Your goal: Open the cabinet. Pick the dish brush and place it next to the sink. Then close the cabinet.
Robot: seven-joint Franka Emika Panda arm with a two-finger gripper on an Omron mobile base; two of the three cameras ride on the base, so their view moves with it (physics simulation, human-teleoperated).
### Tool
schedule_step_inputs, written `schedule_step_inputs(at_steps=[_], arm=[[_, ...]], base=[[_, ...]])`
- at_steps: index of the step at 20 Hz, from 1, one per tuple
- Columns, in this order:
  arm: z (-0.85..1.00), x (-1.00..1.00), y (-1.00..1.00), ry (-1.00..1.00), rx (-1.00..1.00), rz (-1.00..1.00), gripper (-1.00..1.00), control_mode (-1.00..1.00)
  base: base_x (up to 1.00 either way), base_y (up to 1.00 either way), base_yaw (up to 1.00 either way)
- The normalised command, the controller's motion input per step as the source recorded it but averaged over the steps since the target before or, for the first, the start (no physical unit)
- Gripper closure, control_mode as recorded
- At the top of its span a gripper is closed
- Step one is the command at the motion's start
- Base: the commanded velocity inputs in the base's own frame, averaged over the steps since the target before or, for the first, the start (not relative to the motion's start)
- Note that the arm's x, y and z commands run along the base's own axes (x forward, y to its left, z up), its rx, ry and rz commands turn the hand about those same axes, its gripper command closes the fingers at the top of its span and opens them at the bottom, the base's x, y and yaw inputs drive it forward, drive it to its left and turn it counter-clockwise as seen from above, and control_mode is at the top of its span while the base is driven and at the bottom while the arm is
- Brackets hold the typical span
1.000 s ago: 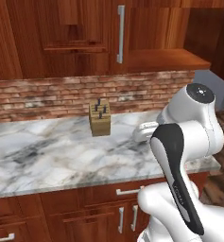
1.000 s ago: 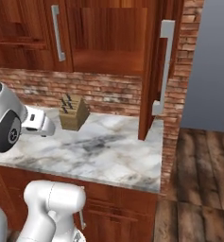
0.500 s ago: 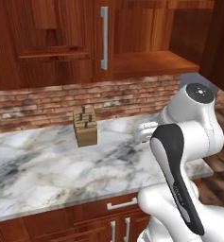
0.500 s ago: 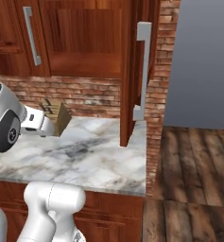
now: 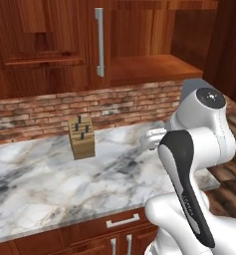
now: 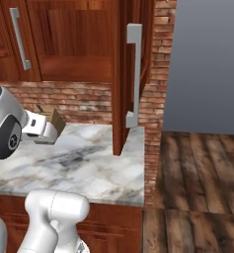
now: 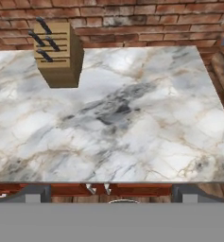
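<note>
The cabinet [image 5: 139, 40] hangs above the counter. Its left door [image 5: 97, 40] is closed, with a long silver bar handle [image 5: 99, 42]. Its right door [image 6: 122, 74] stands swung out, seen edge-on with its handle [image 6: 134, 74] facing right. The open half shows a bare wooden shelf floor [image 5: 149, 67]. The dish brush and the sink are out of view. My gripper [image 7: 111, 191] hovers in front of the marble counter [image 7: 123, 118], open, its fingertips [image 7: 30, 193] wide apart with nothing between them. The white hand [image 5: 152, 139] sticks out left of the arm.
A wooden knife block [image 5: 81, 137] with dark handles stands near the brick backsplash [image 5: 50, 109]. The counter ends at a brick column [image 6: 155, 99] on the right, with wooden floor [image 6: 197, 178] beyond. Drawer fronts with short silver handles [image 5: 122, 220] run below the counter.
The whole scene has slid left in both base views, so the base has turned to the right. The arm keeps its pose and the right cabinet door stays open.
</note>
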Motion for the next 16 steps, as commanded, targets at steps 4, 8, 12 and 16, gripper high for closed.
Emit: schedule_step_inputs(at_steps=[4,8,12,16], arm=[[0.00,0.00,0.00,0.00,0.00,0.00,-1.00,1.00],[0.00,0.00,0.00,0.00,0.00,0.00,-1.00,1.00],[0.00,0.00,0.00,0.00,0.00,0.00,-1.00,1.00],[0.00,0.00,0.00,0.00,0.00,0.00,-1.00,1.00]], base=[[0.12,-0.12,-0.11],[0.00,0.00,0.00],[0.00,0.00,0.00],[0.00,0.00,0.00]])
